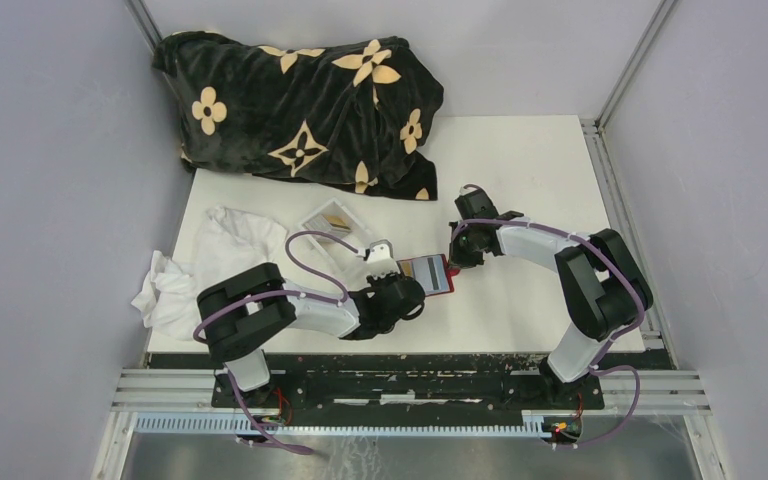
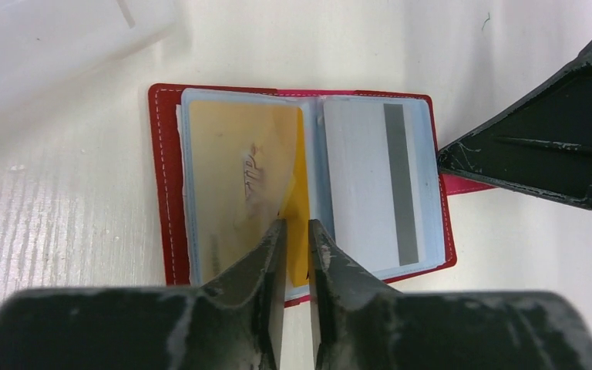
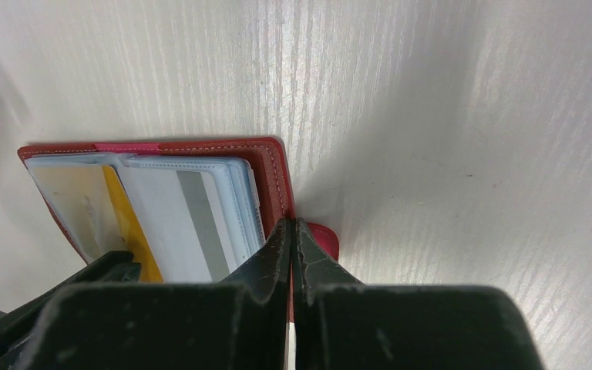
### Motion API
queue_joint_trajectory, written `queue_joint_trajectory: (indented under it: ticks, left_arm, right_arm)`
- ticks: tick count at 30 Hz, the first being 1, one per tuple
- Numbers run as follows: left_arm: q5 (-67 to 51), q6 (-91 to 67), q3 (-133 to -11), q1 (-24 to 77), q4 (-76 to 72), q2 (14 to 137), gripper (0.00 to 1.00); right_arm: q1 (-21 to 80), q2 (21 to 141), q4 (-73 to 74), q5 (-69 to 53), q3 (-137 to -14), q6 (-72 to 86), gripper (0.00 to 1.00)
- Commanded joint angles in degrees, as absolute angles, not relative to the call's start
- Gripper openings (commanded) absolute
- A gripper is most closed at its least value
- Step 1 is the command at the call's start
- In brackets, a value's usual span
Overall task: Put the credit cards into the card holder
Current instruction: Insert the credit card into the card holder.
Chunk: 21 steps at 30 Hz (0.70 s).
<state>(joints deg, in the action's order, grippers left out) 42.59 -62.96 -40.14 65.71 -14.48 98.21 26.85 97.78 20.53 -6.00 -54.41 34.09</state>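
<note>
The red card holder (image 1: 443, 272) lies open on the white table. In the left wrist view its red cover (image 2: 162, 185) holds clear sleeves. A yellow-orange card (image 2: 301, 169) sits mostly inside the left sleeve, with one strip bare. A grey card with a dark stripe (image 2: 362, 177) sits in the right sleeve. My left gripper (image 2: 297, 223) hovers at the yellow card's bare strip, its jaws a narrow gap apart with nothing between them. My right gripper (image 3: 293, 222) is shut on the holder's right edge (image 3: 266, 166) beside the snap tab (image 3: 325, 239). Both grippers show from above: left (image 1: 412, 283), right (image 1: 457, 262).
A clear plastic box (image 1: 335, 230) with a card in it stands just left of the holder. A crumpled white cloth (image 1: 200, 265) lies at the left. A black blanket with tan flowers (image 1: 310, 100) fills the far left. The enclosure walls stand close on both sides.
</note>
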Motion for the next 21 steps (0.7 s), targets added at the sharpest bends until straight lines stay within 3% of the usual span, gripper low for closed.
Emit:
queue_joint_trajectory:
  ticks: [1,21]
  left_arm:
    - [45.6,-62.8,-39.6,65.7,-14.3,97.3,0.2]
    - [41.6,-57.6,-47.8,65.7,-12.0,104.9,0.17]
  right_arm:
    - [27.4,100.2,21.0,-4.0,-53.0,34.1,0.01]
    - [28.5,100.2,20.5,-2.6,-52.7,33.9,0.01]
